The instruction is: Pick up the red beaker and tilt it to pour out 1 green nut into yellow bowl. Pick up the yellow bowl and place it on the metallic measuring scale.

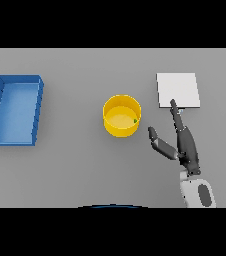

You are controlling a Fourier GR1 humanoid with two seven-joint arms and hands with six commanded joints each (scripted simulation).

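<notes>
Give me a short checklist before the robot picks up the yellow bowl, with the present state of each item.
1. Nut in bowl: ok. A small green nut lies inside the yellow bowl, near its right wall.
2. Bowl upright: ok. It stands on the table, rim up.
3. Scale free: ok. Nothing rests on the scale; only a fingertip reaches its near edge.
4. Right robot hand ready: ok. It is open, right of the bowl, not touching it.
5. Red beaker out of the way: cannot tell. It shows nowhere.
6. Left robot hand: cannot tell. It is not in view.
</notes>
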